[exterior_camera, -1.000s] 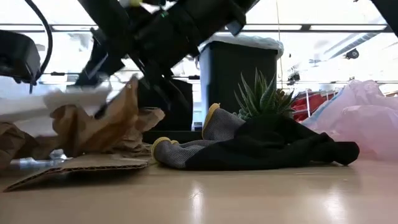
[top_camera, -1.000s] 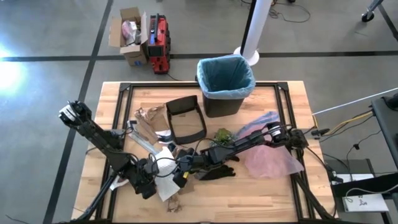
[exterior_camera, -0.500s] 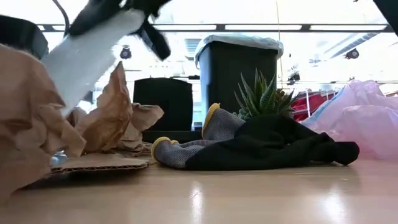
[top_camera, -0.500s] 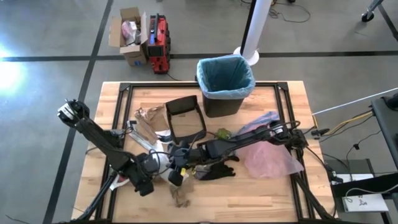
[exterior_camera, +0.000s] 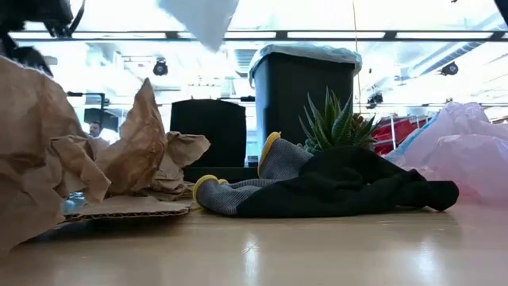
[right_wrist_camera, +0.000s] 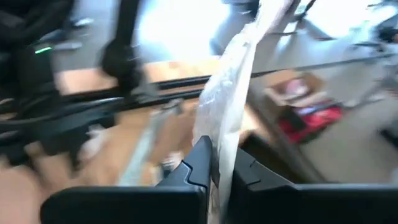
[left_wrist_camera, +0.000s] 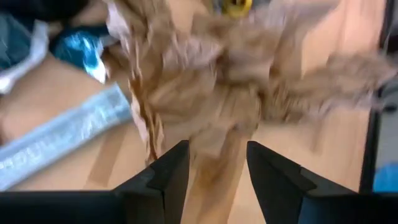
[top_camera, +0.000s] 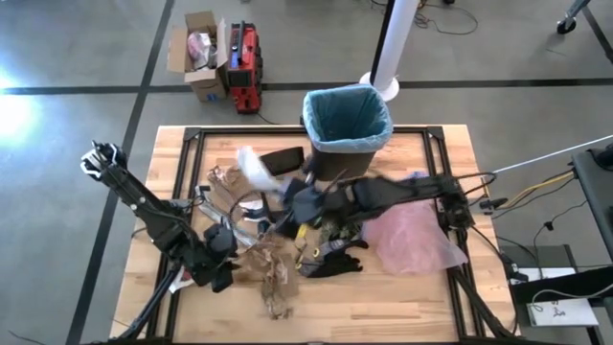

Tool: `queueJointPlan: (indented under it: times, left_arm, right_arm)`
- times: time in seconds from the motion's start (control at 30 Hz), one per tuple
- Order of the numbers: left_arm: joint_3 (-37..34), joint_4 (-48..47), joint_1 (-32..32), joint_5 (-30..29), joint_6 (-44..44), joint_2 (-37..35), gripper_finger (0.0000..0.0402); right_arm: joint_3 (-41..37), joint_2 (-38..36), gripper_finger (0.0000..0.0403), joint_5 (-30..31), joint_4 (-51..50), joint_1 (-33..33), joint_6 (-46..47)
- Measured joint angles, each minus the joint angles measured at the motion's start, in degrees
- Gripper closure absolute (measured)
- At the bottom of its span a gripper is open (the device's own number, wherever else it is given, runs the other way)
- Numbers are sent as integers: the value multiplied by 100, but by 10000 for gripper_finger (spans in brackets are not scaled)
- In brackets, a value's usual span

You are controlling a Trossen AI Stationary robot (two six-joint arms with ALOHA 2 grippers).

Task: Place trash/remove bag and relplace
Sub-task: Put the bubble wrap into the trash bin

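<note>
From above we see the black bin at the table's far edge, lined with the teal bag, its rim folded over the top. A white scrap hangs above the table left of the bin, pinched in the right gripper, whose arm reaches across from the right. Brown paper lies crumpled near the left gripper, which sits low at the table's near left. A black-and-yellow glove lies at the centre, a plant just behind it, and a pink bag to the right.

From table height we see the bin upright behind the plant, the bag's pale rim over its top. The white scrap hangs high in the air. Brown paper is heaped on the left, and the glove lies in front.

At the left wrist, the two fingers stand apart, with brown paper just beyond and partly between them; we cannot tell whether they touch it.

At the right wrist, the fingers are pressed together on the white scrap, a thin crinkled strip rising from them.
</note>
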Motion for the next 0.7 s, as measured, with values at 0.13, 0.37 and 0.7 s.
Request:
queueJointPlan:
  times: [0.13,0.37,0.7]
  left_arm:
    - [-4,487,-7,-266,-15,-77,243]
    - [-4,1248,-7,-490,75,-35,235]
    - [-20,1468,-50,-509,-55,84,251]
  right_arm:
    - [0,-524,401,532,-445,-235,-138]
    - [-24,-1197,400,1117,-788,-728,-580]
    - [-64,-1538,400,990,-1735,-1602,-1251]
